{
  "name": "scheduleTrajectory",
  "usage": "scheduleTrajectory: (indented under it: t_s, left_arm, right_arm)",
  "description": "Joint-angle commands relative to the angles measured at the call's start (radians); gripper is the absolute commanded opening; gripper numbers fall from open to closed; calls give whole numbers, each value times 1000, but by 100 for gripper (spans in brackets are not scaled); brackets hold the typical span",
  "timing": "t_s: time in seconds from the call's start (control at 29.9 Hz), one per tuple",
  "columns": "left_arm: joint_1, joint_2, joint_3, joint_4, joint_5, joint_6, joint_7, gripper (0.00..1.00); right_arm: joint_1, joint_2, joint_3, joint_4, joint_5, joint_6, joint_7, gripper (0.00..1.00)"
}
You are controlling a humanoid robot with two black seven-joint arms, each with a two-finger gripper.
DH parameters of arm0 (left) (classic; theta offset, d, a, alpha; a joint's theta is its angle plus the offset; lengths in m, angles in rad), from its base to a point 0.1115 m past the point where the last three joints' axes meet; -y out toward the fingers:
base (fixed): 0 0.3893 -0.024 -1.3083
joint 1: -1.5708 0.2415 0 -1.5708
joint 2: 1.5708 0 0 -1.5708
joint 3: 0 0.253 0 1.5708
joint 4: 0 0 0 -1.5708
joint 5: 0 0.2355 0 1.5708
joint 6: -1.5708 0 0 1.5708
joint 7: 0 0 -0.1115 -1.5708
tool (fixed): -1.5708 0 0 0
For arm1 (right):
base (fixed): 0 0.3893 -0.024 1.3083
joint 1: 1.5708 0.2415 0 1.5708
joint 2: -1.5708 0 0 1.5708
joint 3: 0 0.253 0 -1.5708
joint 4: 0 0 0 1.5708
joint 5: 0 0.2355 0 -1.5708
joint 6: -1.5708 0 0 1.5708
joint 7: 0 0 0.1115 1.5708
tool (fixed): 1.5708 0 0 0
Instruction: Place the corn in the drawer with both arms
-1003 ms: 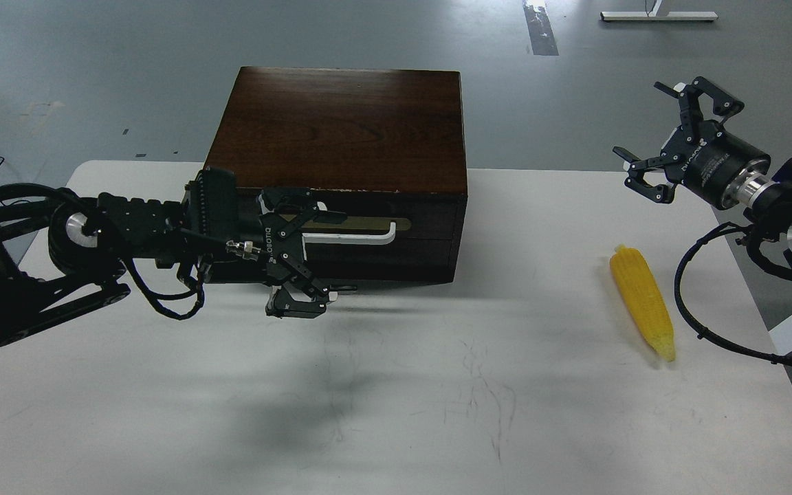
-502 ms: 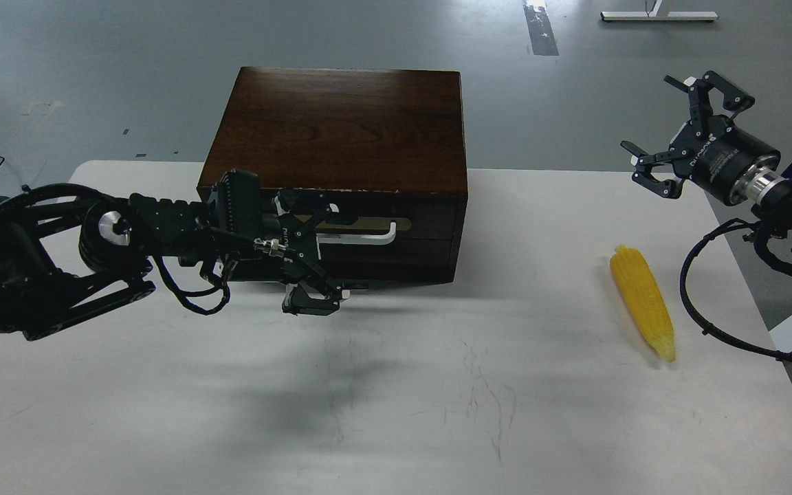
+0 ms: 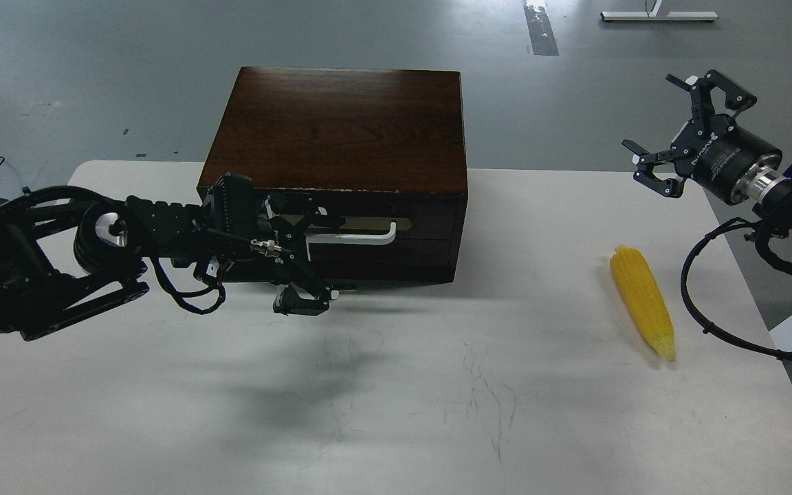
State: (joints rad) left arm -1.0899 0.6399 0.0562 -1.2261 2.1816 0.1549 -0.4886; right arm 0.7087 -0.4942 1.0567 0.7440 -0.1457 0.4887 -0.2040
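Observation:
The yellow corn lies on the white table at the right, its pointed end toward me. The dark brown wooden box stands at the back middle; its drawer is closed, with a white bar handle on a brass plate. My left gripper is open in front of the drawer's left part, one finger above the handle's left end and one below it. My right gripper is open and empty, raised above the table's far right edge, well behind the corn.
The white table spreads toward me, with faint scuff marks. The right arm's cables loop down by the table's right edge near the corn. Grey floor lies behind the box.
My left gripper moved right toward the drawer handle, then drew back slightly left. My right gripper shifted a little right and up. The corn and the drawer have not moved.

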Motion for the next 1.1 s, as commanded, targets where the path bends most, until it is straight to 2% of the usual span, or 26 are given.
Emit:
scheduleTrajectory:
  t_s: [0.0, 0.87, 1.07]
  left_arm:
    - [-1, 0, 8, 0, 0, 0, 0, 98]
    - [-4, -11, 54, -23, 0, -2, 0, 98]
    - [-7, 6, 54, -122, 0, -11, 0, 98]
  right_arm:
    - [0, 0, 0, 0, 0, 0, 0, 100]
    - [3, 0, 11, -3, 0, 0, 0, 100]
    - [5, 0, 11, -3, 0, 0, 0, 100]
